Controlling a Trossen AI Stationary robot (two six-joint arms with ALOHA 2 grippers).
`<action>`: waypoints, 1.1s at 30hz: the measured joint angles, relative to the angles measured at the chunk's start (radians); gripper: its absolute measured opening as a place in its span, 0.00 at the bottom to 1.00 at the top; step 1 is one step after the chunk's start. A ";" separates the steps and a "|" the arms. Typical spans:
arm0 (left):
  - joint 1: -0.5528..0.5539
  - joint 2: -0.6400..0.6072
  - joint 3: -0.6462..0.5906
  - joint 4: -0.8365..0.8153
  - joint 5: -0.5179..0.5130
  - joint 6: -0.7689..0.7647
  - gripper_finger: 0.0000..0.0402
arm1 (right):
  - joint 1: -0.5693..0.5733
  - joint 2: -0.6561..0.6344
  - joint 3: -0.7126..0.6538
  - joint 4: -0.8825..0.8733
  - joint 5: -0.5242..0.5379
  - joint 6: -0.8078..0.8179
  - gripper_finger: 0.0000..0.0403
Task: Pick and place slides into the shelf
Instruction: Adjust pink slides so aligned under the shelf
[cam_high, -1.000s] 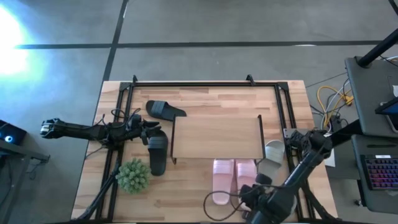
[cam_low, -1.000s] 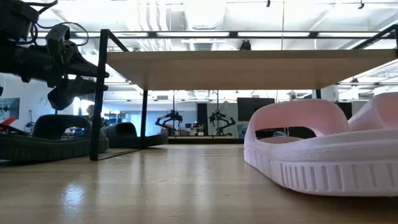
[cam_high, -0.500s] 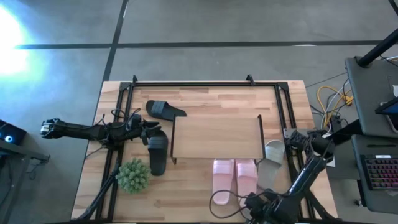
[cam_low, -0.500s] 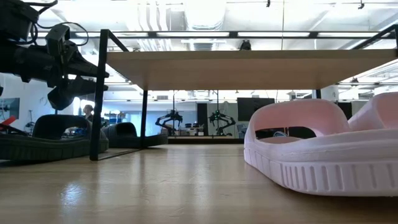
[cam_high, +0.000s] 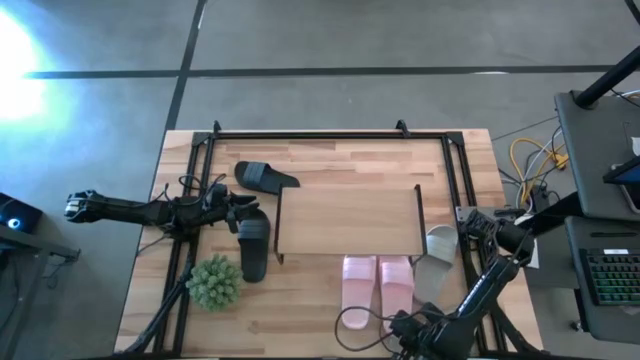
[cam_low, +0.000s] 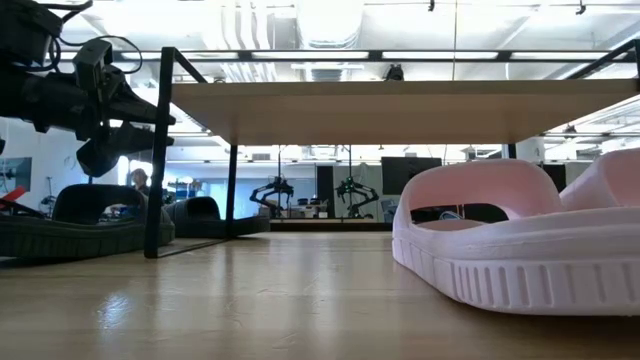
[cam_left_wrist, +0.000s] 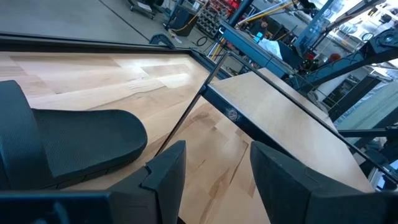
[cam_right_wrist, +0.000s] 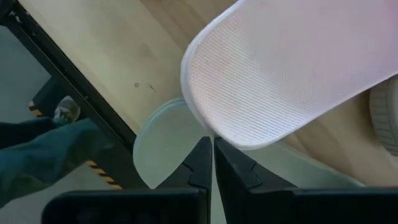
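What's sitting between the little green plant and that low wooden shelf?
In the high view, one black slide lies between the green plant and the shelf, lengthwise along the shelf's left edge. The open left gripper hovers by its far end.

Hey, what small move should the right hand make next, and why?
Probably open the right hand and ease it around the pink slide: its fingers look shut together at the heel edge with nothing between them.

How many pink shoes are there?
2. Both pink slides sit side by side on the table's near edge, in front of the shelf: one left, one right. None looks hidden.
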 joint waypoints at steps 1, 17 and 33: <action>0.000 0.000 0.000 0.000 0.000 0.000 0.41 | -0.001 0.000 -0.005 0.002 0.002 0.000 0.03; 0.000 0.001 0.000 0.000 0.000 0.000 0.41 | -0.063 0.002 -0.036 -0.021 0.033 -0.037 0.03; 0.000 0.001 0.000 0.000 0.000 0.000 0.41 | -0.081 -0.006 -0.015 0.278 -0.025 -0.217 0.03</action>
